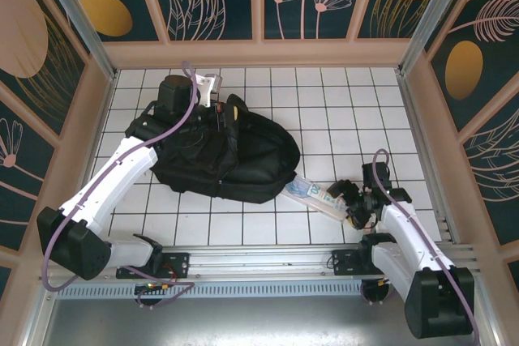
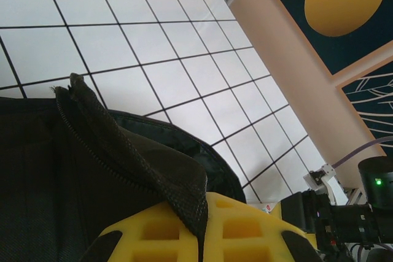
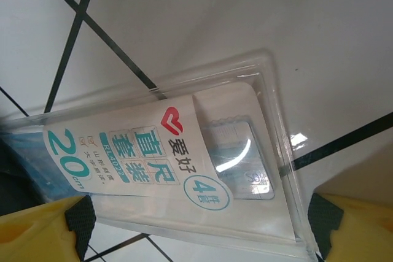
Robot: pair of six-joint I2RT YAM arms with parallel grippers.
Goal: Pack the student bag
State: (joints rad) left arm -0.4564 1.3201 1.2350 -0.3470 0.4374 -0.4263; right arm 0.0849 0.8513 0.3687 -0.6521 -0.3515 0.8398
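Left end effector (image 2: 202, 234): I'm pinching the black fabric student bag (image 1: 223, 155) by its flap.
Right end effector (image 1: 355, 202): gaping wide, straddling the clear plastic ruler pack (image 3: 184, 170).
Next: probably closing on it and lifting.

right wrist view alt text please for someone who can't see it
A clear plastic ruler pack with a white and teal label in Chinese lies flat on the white tiled table. The right gripper stands open, its yellow, black-padded fingers either side of the pack.

"爱好", "20cm" on the ruler pack (image 3: 153, 170)
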